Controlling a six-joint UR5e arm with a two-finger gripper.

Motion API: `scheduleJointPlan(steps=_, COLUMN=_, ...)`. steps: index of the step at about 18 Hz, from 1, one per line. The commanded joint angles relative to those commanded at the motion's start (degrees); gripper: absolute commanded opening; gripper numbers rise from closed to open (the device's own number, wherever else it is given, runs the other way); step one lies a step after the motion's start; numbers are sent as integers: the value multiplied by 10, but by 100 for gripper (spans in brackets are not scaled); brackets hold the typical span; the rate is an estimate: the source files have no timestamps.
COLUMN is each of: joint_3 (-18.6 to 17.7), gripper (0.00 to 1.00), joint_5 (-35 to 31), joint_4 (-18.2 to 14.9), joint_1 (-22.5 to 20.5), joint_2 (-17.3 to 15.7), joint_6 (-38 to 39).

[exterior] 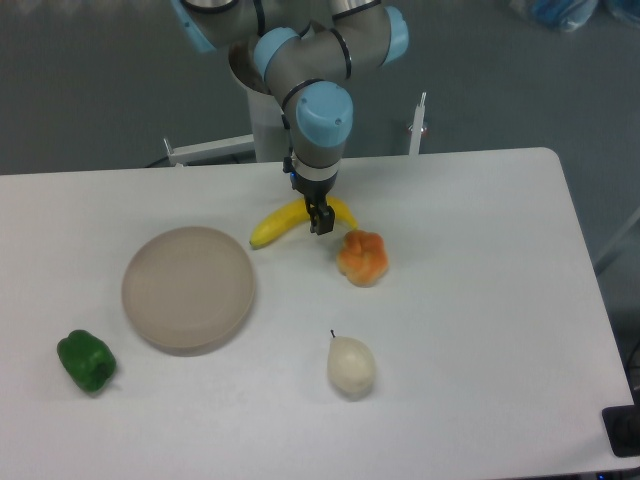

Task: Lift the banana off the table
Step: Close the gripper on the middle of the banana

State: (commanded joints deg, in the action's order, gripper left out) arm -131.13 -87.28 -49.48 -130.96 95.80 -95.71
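The tool (320, 221) hangs directly over the middle of the banana (278, 222), whose long axis runs left-right beneath it; its opening I cannot tell.

Dark grey floor (100, 80) behind.

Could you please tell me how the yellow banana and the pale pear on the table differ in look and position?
The curved bright yellow banana is long and slender, while the pale cream pear is short and rounded with a small dark stem. The banana lies at the far side of the white table with the gripper directly over its middle; the pear sits near the front edge, well clear of the arm. Both rest on the bare tabletop, outside the round tan plate.
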Motion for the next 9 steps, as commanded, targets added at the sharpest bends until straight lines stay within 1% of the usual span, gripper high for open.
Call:
scheduleJointPlan(steps=3, joint_3=-2, gripper=100, joint_5=0, joint_4=3, joint_1=3, joint_2=4, joint_6=0)
scheduleJointPlan(steps=4, joint_3=-1, gripper=98, joint_5=0, joint_4=3, joint_1=4, joint_2=6, joint_6=0)
scheduleJointPlan(steps=5, joint_3=1, gripper=89, joint_5=0, joint_4=3, joint_1=4, joint_2=6, joint_6=1)
scheduleJointPlan(steps=9, joint_3=2, gripper=58, joint_5=0, joint_4=2, joint_1=8, joint_2=10, joint_6=15)
